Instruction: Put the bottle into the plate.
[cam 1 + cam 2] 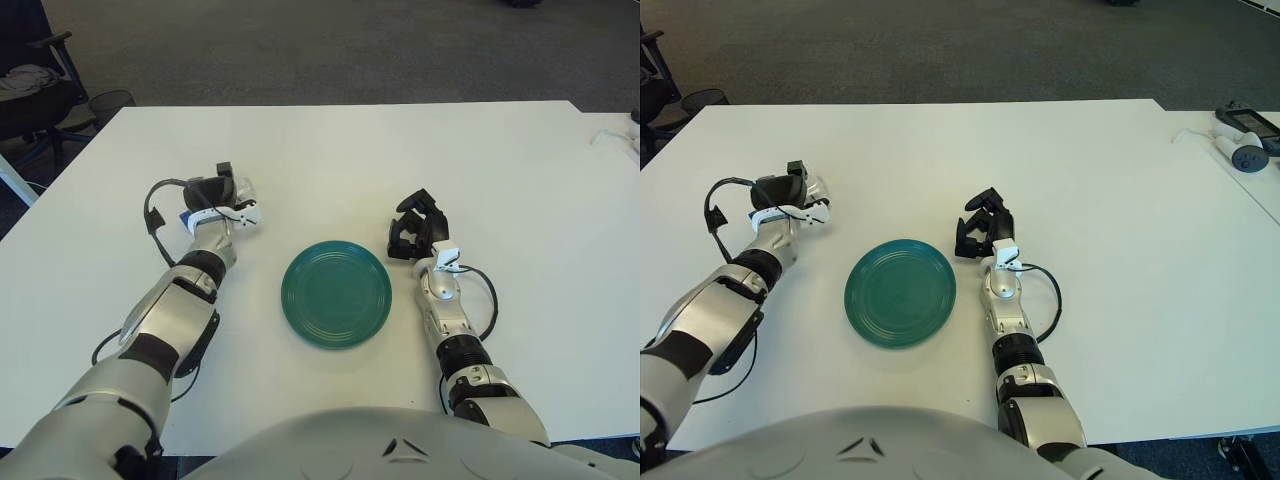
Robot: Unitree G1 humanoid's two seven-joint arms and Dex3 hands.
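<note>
- Your left hand [215, 195] sits on the left part of the white table [400, 150], up and to the left of the green plate [336, 293] and apart from its rim.
- Its dark fingers are curled around something pale with a bit of blue showing beside the wrist; this looks like the bottle [188, 214], but the hand hides most of it, so you cannot be sure how firm the grip is or whether the bottle is off the table.
- Your right hand [415, 232] shows just to the right of the plate, near its upper right edge, fingers bent loosely with nothing between them; it takes no part for now.
- The plate lies flat between the two arms with nothing in it.
- Progress, as a judgement: you are at the grasp stage at best. The bottle has been reached and seems enclosed, yet none of the carry is done.
- What is left: lift the bottle, bring it right and toward you over the plate, lower it inside the rim, then let the fingers go.
- Watch the dark cable [153, 200] looping beside the left wrist; it lies near the bottle and could snag as you lift.
</note>
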